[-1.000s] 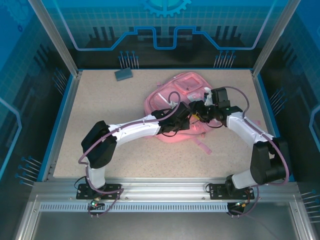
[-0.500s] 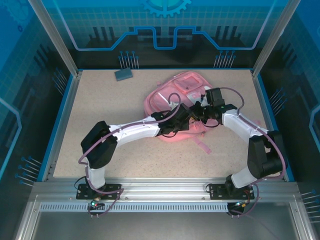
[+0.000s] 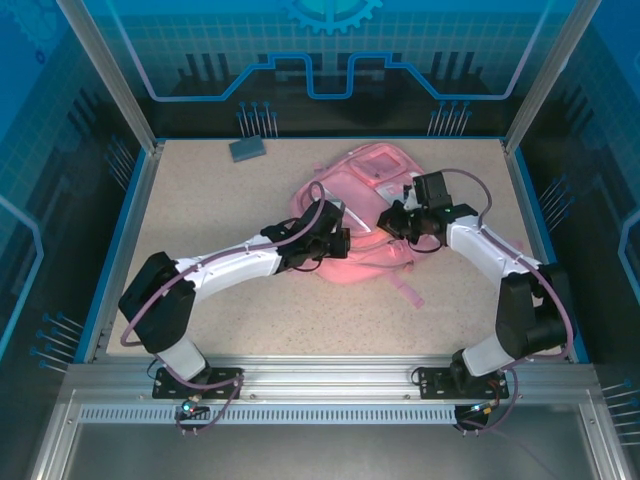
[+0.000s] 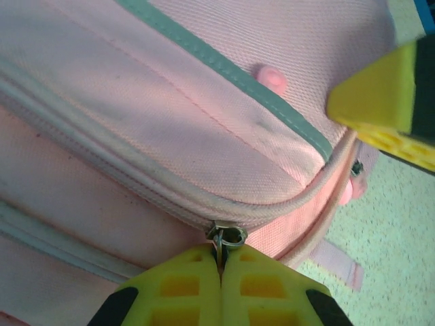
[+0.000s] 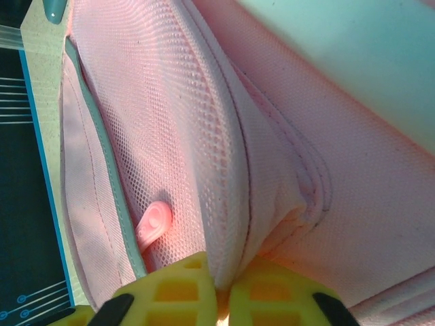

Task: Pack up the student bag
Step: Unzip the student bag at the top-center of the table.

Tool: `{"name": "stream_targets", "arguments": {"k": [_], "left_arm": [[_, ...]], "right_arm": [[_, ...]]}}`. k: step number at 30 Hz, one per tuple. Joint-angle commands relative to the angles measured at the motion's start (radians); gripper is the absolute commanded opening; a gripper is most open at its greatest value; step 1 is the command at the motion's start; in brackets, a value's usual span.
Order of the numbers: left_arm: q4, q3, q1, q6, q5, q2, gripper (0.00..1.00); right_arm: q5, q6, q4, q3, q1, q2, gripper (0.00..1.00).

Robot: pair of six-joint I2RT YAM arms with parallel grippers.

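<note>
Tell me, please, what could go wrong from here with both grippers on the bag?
The left gripper grips only the small metal zipper pull at its very fingertips, so it may slip free under tension. The right gripper pinches just a thin fold of the student bag; if that fold slips out, the soft bag would likely drag across the table instead of the zipper running.

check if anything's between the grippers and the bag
Nothing visible does: both are on the bag. The left gripper is shut on its zip pull, and the right gripper pinches a fold of its fabric.
</note>
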Motion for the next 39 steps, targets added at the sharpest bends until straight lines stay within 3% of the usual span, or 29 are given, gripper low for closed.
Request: {"name": "stream_targets", "arguments": {"k": [1, 4, 11, 16, 19, 21, 24, 26, 32, 39], "left_arm": [[0.016, 0.010, -0.009, 0.129, 0.041, -0.028, 0.00], [0.024, 0.042, -0.054, 0.145, 0.086, 0.005, 0.00], [0.068, 0.153, -0.137, 0.161, 0.181, 0.105, 0.00], [0.082, 0.210, -0.166, 0.156, 0.216, 0.150, 0.00], [0.079, 0.200, -0.167, 0.159, 0.211, 0.140, 0.00], [0.070, 0.186, -0.167, 0.170, 0.205, 0.127, 0.00], [0.028, 0.167, -0.165, 0.194, 0.179, 0.104, 0.00], [-0.008, 0.142, -0.161, 0.215, 0.144, 0.078, 0.00], [-0.071, 0.013, -0.083, 0.252, 0.091, -0.034, 0.00], [-0.066, -0.110, 0.083, 0.292, 0.096, -0.120, 0.00]], "right_arm": [[0.051, -0.029, -0.073, -0.004, -0.041, -0.073, 0.41], [0.042, 0.044, -0.084, -0.050, -0.037, -0.161, 0.58], [0.092, 0.230, -0.155, -0.178, -0.033, -0.325, 0.58], [0.103, 0.264, -0.142, -0.225, -0.033, -0.362, 0.56], [0.096, 0.254, -0.129, -0.219, -0.033, -0.348, 0.50], [0.092, 0.248, -0.115, -0.215, -0.035, -0.332, 0.40], [0.109, 0.231, -0.107, -0.204, -0.037, -0.310, 0.18], [0.144, 0.207, -0.125, -0.193, -0.042, -0.307, 0.10], [0.240, 0.103, -0.195, -0.165, -0.081, -0.307, 0.02], [0.230, -0.004, -0.180, -0.120, -0.150, -0.268, 0.00]]}}
